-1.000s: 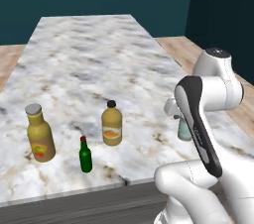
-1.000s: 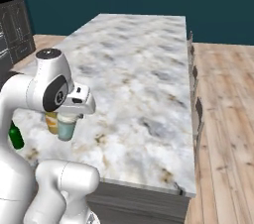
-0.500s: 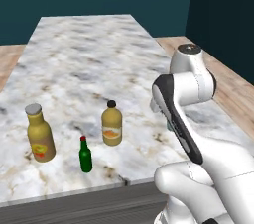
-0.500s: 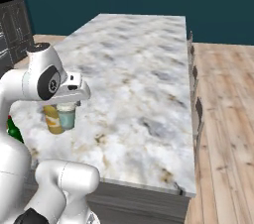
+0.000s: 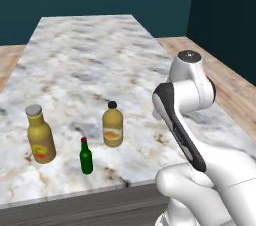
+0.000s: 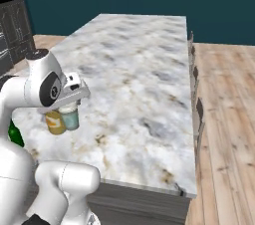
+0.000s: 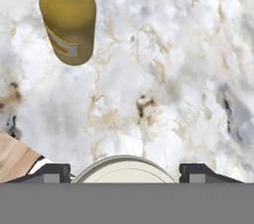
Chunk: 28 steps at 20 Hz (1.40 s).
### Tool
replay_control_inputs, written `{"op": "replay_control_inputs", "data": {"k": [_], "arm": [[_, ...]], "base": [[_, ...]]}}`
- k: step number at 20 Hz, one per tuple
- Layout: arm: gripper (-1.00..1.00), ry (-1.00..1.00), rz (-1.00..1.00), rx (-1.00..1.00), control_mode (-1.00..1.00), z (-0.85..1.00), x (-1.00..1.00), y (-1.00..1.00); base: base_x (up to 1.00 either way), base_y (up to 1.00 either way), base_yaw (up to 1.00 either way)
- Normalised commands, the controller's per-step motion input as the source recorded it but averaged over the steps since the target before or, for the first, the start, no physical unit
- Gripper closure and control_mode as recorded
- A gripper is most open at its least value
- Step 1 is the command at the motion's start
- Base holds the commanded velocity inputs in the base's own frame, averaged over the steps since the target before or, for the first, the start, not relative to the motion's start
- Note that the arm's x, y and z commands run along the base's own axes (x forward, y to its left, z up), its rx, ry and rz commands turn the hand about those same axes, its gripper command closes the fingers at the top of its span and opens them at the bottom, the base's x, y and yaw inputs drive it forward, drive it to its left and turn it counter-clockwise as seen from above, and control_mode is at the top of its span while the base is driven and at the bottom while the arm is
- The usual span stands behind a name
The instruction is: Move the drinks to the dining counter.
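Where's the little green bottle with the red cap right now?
In the left base view the small green bottle stands near the front edge of the dining counter, between the tall amber bottle and the squat amber jug.

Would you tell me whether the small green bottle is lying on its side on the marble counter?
No, the small green bottle stands upright on the marble counter, red cap on top, between the two amber bottles.

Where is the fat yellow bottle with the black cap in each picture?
Left base view: the squat amber jug stands near the counter's front edge, right of the small green bottle.
Right base view: a bit of it peeks out at the left, behind the cup under the claw.
Hand view: top left, cap toward the top edge.
Shared landmark: the veined marble counter.
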Motion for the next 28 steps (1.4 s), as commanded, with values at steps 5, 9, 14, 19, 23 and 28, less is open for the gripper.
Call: {"op": "replay_control_inputs", "data": {"k": [5, 9, 14, 19, 23, 28], "arm": [[1.0, 0.0, 0.27, 0.0, -1.0, -0.21, 0.2, -0.05], [1.0, 0.0, 0.25, 0.0, -1.0, -0.27, 0.16, -0.13], [1.0, 0.0, 0.18, 0.0, -1.0, -0.24, 0.32, -0.06], [1.0, -0.01, 0.13, 0.0, -1.0, -0.23, 0.4, 0.0], [1.0, 0.0, 0.09, 0.0, -1.0, -0.29, 0.34, 0.0], [1.0, 0.0, 0.01, 0.04, -1.0, -0.17, 0.29, -0.05]], "base": [[0.0, 0.0, 0.0], [0.0, 0.0, 0.0], [0.0, 0.0, 0.0], [0.0, 0.0, 0.0], [0.0, 0.0, 0.0], [0.0, 0.0, 0.0]]}}
